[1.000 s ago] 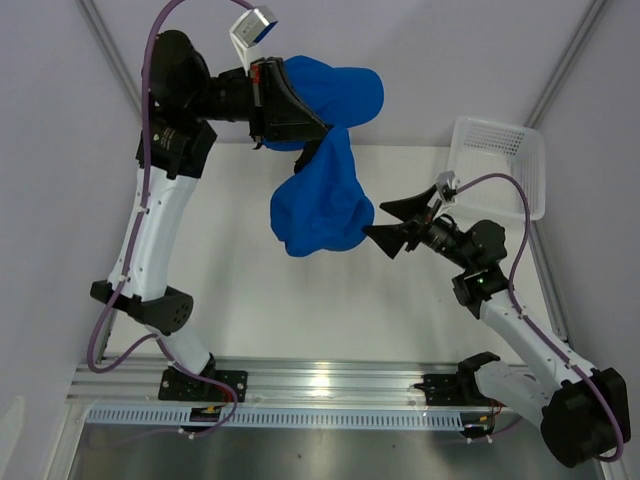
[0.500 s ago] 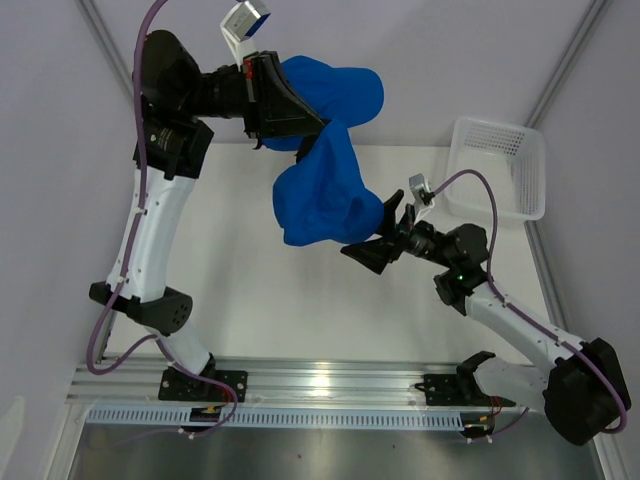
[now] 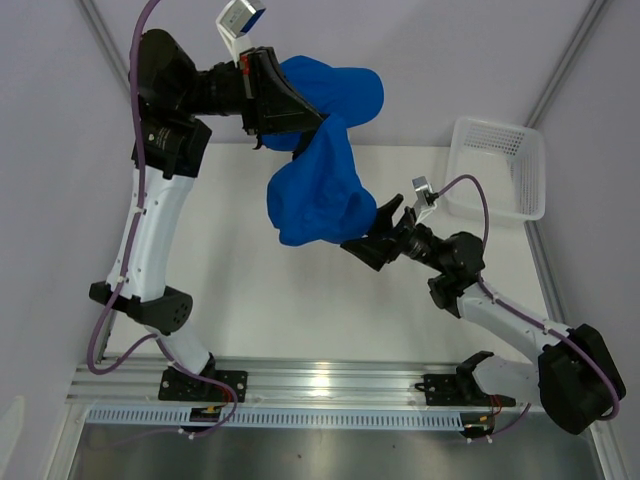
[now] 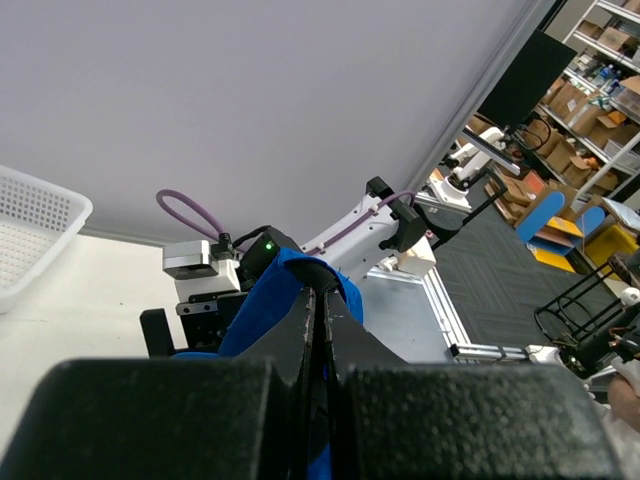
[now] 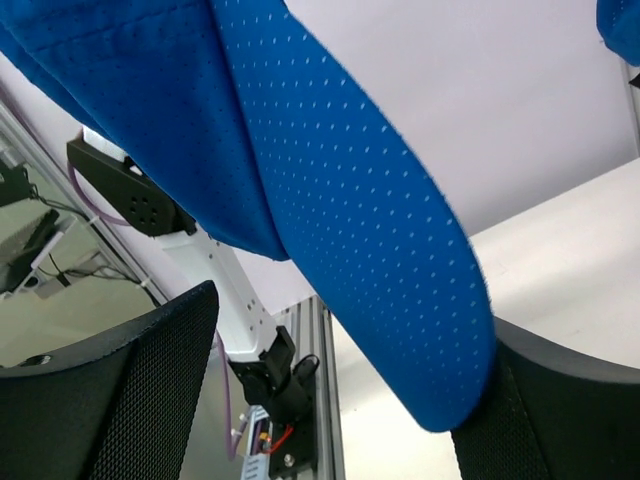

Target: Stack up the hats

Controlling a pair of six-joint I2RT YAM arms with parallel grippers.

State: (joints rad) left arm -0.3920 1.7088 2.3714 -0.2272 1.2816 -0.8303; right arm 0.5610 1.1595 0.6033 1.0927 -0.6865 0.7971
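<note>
One blue hat hangs left of the basket, with the left gripper clenched on its upper fabric. The right gripper, nearer the basket, stands released, its 2 fingers straddling the hat's lower edge.

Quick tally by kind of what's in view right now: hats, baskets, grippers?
blue hats: 2 (no pink one in view)
white mesh basket: 1
grippers: 2 (left gripper, right gripper)
Total: 5
</note>
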